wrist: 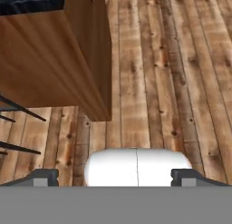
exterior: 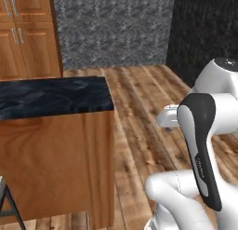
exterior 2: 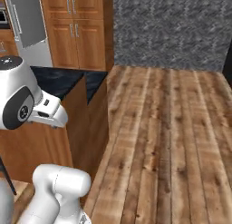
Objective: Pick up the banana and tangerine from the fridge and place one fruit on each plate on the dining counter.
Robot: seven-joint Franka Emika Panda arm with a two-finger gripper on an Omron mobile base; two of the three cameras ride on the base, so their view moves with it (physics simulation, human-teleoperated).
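The dining counter (exterior: 56, 131) stands at the left of the left base view, its dark blue-black marbled tabletop (exterior: 51, 96) bare in the part shown, above a plain reddish-brown wood front. From the right base view the same counter's corner (exterior 2: 86, 85) lies just beyond the arm's white body, and behind it at the upper left rises the fridge (exterior 2: 29, 30), a tall pale grey unit with its door partly open and a long handle down its left side. Wooden cabinets (exterior 2: 77, 30) stand just beside the fridge on its right, against a grey speckled wall (exterior 2: 170, 28). A wood-plank floor (exterior 2: 167, 141) spreads from the counter's end to that wall. In the hand view the camera looks down past the counter's wooden end (wrist: 54, 60) to the floor planks; thin dark legs (wrist: 20, 112), perhaps of a stool, slant in from the left edge beside the counter. The gripper (wrist: 115, 177) shows as two small dark fingers (wrist: 43, 177) at the bottom corners of the hand view, set wide apart with nothing between them. It hangs over the floor, near the counter's end.
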